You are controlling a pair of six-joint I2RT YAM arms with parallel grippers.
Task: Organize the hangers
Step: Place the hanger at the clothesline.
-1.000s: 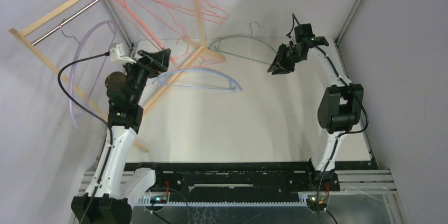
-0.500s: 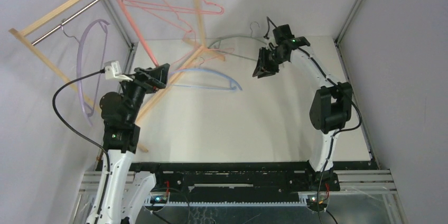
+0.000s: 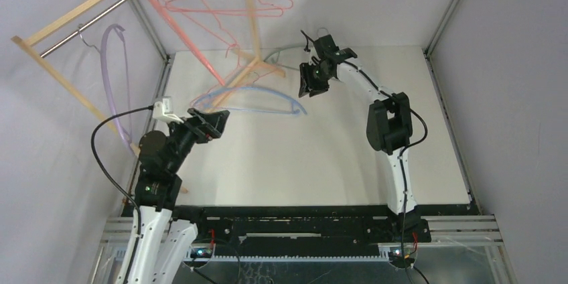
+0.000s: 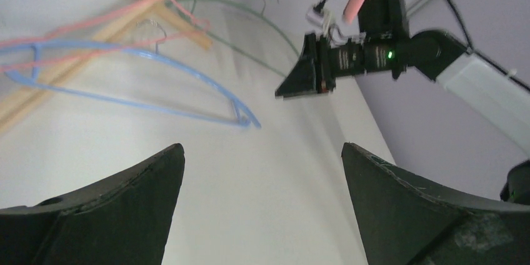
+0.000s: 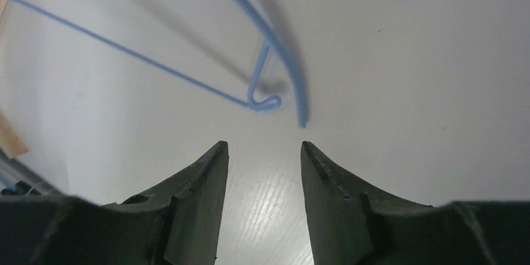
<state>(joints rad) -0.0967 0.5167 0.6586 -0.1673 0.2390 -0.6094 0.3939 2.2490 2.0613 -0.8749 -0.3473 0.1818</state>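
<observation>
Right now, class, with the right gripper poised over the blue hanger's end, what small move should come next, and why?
Probably ease the right gripper down onto the blue hanger, then close. Its jaws stand apart with nothing between them, and the hanger's curved end lies on the table just ahead of the fingertips. The left gripper is open, empty and farther off.

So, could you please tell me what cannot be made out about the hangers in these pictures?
Top view: the pink hangers overlap and meet the top edge with the rack, so their count is unclear.
Top view: the green hanger is partly hidden by the right claw.
Right wrist view: only one end of the blue hanger shows; the edges cut off the rest.
Left wrist view: motion blur smears the hangers.
</observation>
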